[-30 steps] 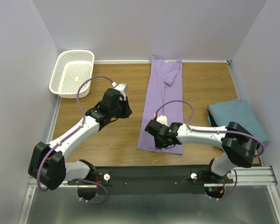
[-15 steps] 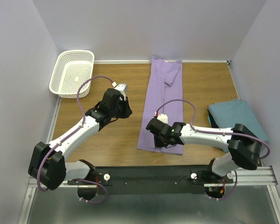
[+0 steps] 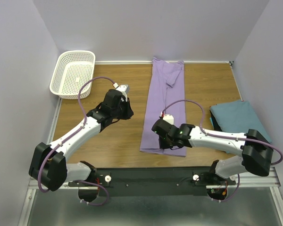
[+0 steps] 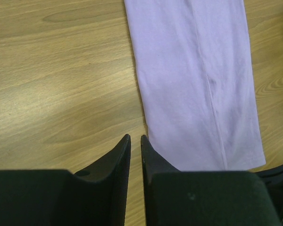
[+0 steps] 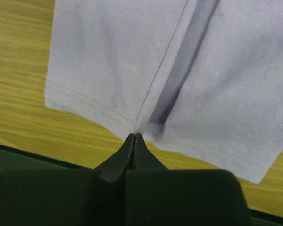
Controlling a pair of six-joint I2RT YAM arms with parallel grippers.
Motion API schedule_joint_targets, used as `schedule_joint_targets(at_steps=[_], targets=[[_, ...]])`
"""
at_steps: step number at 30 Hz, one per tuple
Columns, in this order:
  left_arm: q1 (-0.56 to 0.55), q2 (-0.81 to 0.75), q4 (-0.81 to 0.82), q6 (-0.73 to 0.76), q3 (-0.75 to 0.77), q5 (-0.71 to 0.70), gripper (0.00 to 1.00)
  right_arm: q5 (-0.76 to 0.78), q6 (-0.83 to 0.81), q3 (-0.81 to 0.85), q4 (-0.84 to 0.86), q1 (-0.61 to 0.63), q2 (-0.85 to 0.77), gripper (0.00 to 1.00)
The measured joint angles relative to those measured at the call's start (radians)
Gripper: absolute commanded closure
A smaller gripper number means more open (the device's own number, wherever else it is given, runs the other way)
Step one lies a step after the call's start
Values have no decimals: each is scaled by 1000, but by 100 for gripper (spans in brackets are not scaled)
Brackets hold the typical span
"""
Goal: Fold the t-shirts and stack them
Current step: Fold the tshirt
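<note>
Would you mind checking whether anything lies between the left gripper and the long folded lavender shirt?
Nothing visible does. The left gripper, fingers nearly together, hovers over bare wooden table just beside the lavender shirt; only open wood separates them. The right gripper sits at the shirt's near hem.

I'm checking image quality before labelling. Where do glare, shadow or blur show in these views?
Top external: sharp, evenly lit, soft shadows under the arms on the table. Left wrist: a pale glare patch on the wood left of the lavender shirt; the left end effector is dark and soft-edged. Right wrist: a dark fold shadow down the shirt; the right end effector is blurred.
</note>
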Motion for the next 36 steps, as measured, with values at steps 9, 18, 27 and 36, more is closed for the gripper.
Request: schedule_joint_targets(at_steps=[9,18,27,36], targets=[[0,5,0,0,0,0,78,0,26,-55,-18,0,-29,100],[0,22,0,0,0,14,77,11,55,-116,-33,0,-29,64],[0,25,64,-32,-97,100,76,100,51,-60,-99,2,-129,54],[-66,24,169,-137,-277,145,76,188,33,-37,-119,-93,-64,73]])
